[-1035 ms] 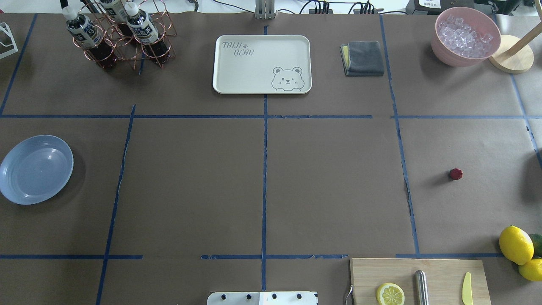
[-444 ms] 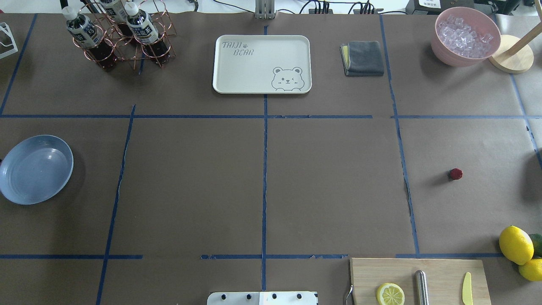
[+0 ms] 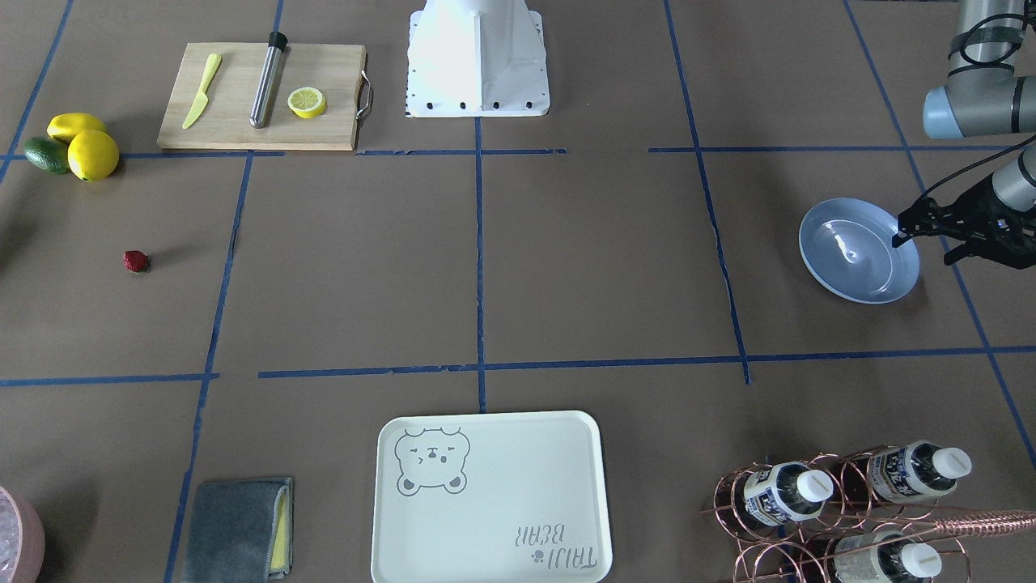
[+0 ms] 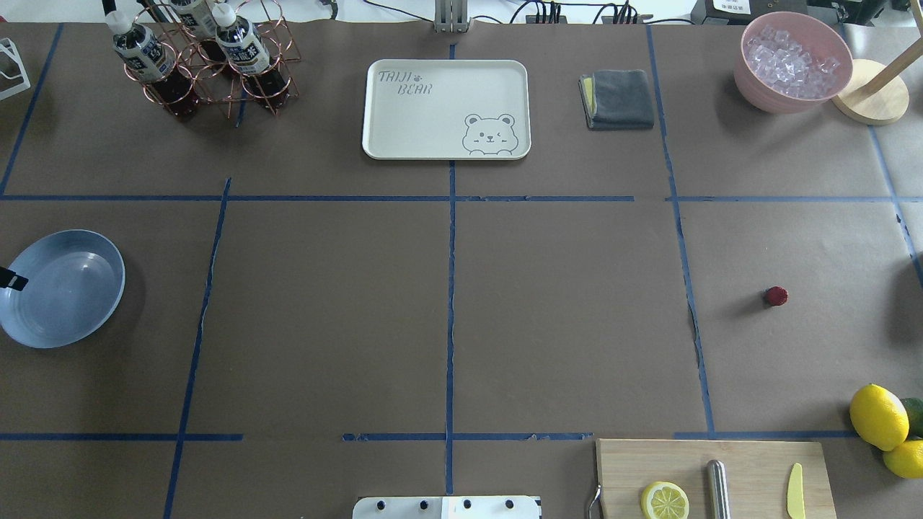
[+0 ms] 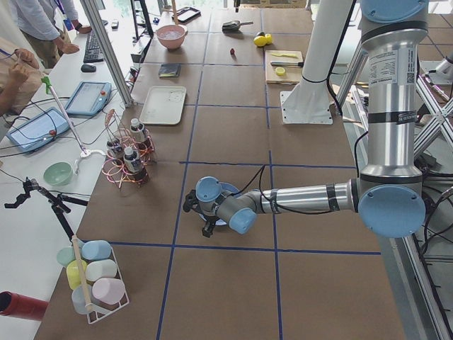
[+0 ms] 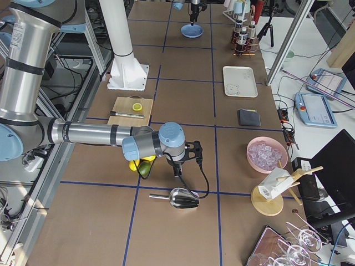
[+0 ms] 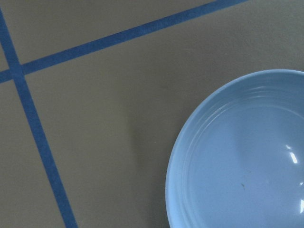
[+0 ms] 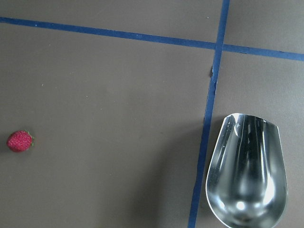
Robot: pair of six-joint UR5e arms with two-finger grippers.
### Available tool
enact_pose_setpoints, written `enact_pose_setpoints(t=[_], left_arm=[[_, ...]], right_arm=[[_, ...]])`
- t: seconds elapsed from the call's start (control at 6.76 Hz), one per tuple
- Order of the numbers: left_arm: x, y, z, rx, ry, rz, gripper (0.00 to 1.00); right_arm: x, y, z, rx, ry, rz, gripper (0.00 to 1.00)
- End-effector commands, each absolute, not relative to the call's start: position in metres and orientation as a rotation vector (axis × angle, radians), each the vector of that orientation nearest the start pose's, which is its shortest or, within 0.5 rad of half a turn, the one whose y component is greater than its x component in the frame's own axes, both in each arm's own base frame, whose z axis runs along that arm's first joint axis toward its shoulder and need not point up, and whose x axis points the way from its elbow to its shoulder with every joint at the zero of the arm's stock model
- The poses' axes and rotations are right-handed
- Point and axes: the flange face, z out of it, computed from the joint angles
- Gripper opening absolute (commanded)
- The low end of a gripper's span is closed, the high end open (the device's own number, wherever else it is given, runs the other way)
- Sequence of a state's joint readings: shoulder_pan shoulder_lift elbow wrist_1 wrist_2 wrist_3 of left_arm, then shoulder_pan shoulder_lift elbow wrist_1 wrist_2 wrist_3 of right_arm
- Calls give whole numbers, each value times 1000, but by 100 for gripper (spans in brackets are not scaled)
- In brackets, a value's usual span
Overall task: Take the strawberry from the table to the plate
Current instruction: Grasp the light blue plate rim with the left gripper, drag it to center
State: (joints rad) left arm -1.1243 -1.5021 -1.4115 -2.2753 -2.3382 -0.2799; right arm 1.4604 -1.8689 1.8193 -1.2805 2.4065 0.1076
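The strawberry (image 4: 776, 295) lay untouched at the table's (image 4: 562, 324) 3 o'clock, the plate (image 4: 72, 303) at 9 empty, left jaws spread at its rim; right jaws wide open.

Place: you are in a robotics lab.
Bench (image 4: 562, 324): brown paper gridded with blue tape (image 4: 451, 324); white arm pedestal (image 3: 477, 57) at 12 o'clock, front view.
Side desk (image 5: 28, 212), 9 o'clock, left-end view: tablets (image 5: 88, 98), keyboard (image 5: 93, 46), people (image 5: 35, 18) standing.
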Motion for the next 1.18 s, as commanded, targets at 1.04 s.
enact_pose_setpoints(t=[1.04], left_arm=[[239, -494, 496, 95, 1135, 206, 0]], right_arm=[[16, -386, 626, 141, -860, -105, 100]])
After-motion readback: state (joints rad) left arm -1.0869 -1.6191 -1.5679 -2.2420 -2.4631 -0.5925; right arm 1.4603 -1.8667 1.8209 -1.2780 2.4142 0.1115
